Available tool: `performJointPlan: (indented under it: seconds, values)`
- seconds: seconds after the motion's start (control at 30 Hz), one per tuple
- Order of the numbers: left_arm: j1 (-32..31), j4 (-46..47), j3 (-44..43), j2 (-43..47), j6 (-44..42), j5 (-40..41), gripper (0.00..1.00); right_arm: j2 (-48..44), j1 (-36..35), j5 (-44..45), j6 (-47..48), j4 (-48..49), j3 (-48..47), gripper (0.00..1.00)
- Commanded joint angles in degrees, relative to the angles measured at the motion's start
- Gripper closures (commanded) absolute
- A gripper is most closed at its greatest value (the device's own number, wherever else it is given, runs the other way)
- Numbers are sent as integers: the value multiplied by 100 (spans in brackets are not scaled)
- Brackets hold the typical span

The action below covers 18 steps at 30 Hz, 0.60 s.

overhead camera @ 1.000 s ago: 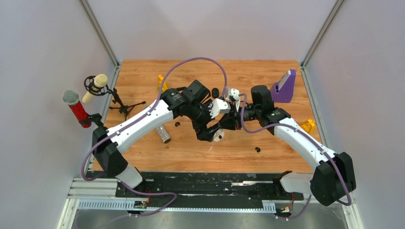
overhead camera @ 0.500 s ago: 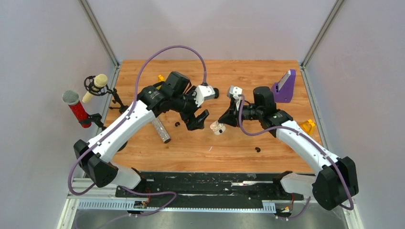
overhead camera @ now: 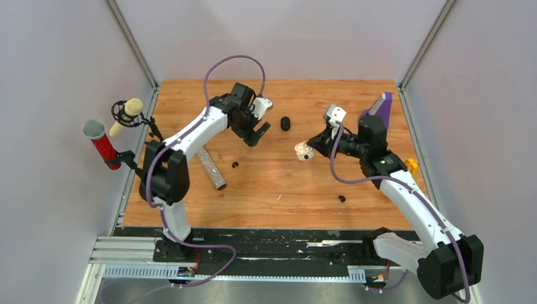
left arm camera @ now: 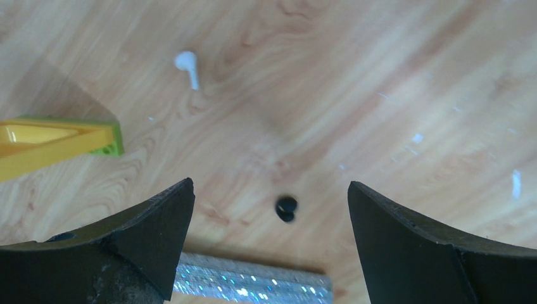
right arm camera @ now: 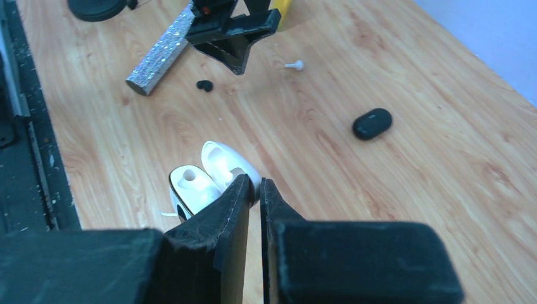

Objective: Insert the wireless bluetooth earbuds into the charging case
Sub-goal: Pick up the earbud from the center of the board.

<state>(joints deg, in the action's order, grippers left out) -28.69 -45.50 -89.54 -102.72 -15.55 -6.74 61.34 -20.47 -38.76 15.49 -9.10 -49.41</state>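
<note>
Left hand [left arm camera: 270, 190] wide open, empty, above worktop [left arm camera: 392, 76]. Black bud [left arm camera: 286, 208] near-centred between its fingers. White bud [left arm camera: 187, 65] further ahead-left, stem roughly crosswise to closing line. Left arm nearer both. Right hand [right arm camera: 254, 183] pinched narrow on open white case [right arm camera: 193, 187], held off worktop, well right of those buds. Second black bud [overhead camera: 342, 198] nearer right arm. Case wells partly hidden, can't tell if a bud is seated.
</note>
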Motion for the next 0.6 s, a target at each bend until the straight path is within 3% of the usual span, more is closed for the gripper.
performJointPlan:
  seconds: [0.0,0.3,0.57]
  values:
    - [170,228,-1028,-836,-57,263,3,-222,313,-81,-85,278,38,100]
    - [475,-245,-2701,-2846,48,115,13,-289,409,-175,-68,268,79,100]
    - [696,-275,-3003,-3248,354,138,17,-309,437,-290,-28,274,107,100]
